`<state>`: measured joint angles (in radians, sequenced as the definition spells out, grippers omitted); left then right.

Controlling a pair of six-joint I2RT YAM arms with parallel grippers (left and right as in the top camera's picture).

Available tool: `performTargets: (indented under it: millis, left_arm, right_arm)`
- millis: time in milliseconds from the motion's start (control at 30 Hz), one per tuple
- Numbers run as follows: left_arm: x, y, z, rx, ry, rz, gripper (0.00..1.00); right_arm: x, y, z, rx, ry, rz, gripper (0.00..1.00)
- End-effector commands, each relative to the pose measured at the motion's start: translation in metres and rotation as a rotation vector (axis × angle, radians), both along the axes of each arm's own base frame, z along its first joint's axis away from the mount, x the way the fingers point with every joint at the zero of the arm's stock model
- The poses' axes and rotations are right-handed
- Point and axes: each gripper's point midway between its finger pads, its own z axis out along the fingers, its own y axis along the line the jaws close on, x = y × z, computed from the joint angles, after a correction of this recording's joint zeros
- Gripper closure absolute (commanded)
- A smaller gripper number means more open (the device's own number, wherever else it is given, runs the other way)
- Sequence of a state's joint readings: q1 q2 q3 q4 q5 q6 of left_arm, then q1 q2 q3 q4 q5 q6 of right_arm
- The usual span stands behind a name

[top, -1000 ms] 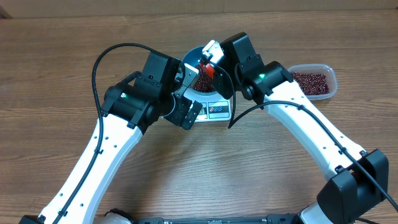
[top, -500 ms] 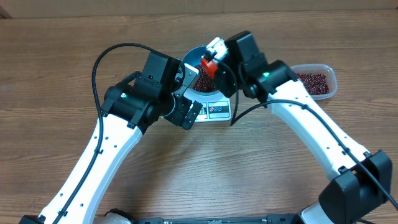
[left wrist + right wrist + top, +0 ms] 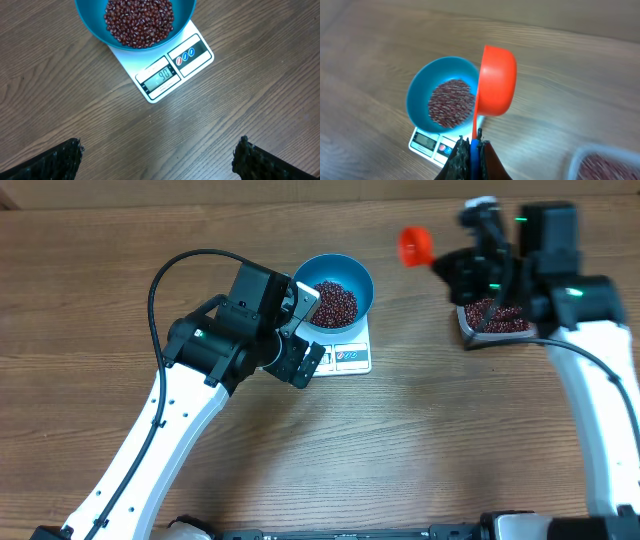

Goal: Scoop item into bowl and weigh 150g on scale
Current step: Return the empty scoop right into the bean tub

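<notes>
The blue bowl (image 3: 352, 277) stands on the white scale (image 3: 350, 358) and holds a heap of dark red-brown beans (image 3: 335, 302). In the left wrist view the bowl (image 3: 90, 22) with its beans (image 3: 140, 22) covers the far part of the scale (image 3: 172, 70), whose display is lit. My left gripper (image 3: 310, 332) hovers open just left of the scale, with only bare wood between its fingers (image 3: 157, 162). My right gripper (image 3: 455, 262) is shut on the handle of the orange-red scoop (image 3: 414, 246), raised well right of the bowl. The scoop (image 3: 496, 82) looks tipped on its side, its inside hidden.
A clear plastic tub (image 3: 497, 323) with more beans sits at the right, partly under my right arm, and shows blurred at the corner of the right wrist view (image 3: 605, 165). The left arm's black cable (image 3: 160, 275) loops over the table's left side.
My right arm has swung away from above the bowl to the right, carrying the scoop toward the tub. The bowl's beans are now uncovered. The left arm has not moved.
</notes>
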<state>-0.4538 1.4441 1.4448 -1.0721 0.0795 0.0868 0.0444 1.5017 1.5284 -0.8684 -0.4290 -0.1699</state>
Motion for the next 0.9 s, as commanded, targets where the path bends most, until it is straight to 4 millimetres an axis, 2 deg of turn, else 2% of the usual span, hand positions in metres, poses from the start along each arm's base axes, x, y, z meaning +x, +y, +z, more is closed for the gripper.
performTargets:
  millis: [0,167,233,300,500,667,867]
  left_arm:
    - [-0.001,-0.002,-0.004,0.002,0.010,-0.025,0.00]
    - [-0.001,-0.002,-0.004,0.002,0.010,-0.025,0.00]
    - [-0.001,-0.002,-0.004,0.002,0.010,-0.025,0.00]
    - [-0.001,-0.002,-0.004,0.002,0.010,-0.025,0.00]
    - [-0.001,-0.002,-0.004,0.002,0.010,-0.025,0.00]
    - [-0.001,-0.002,-0.004,0.002,0.010,-0.025,0.00]
    - [-0.001,-0.002,-0.004,0.002,0.010,-0.025,0.00]
  right_arm:
    - [-0.009,-0.041,0.032,0.017,-0.041,-0.125,0.96]
    - [-0.024,-0.129,-0.007,-0.154,0.117,-0.418,0.96]
    - [-0.031,-0.152,-0.024,-0.206,0.183,-0.489,0.96]
    - [-0.035,-0.164,-0.038,-0.245,0.230,-0.528,0.96]
    - [-0.030,-0.178,-0.065,-0.342,0.282,-0.572,0.96]
    - [-0.021,-0.170,-0.079,-0.371,0.301,-0.525,0.96]
    - [-0.020,-0.166,-0.100,-0.432,0.364,-0.505,0.97]
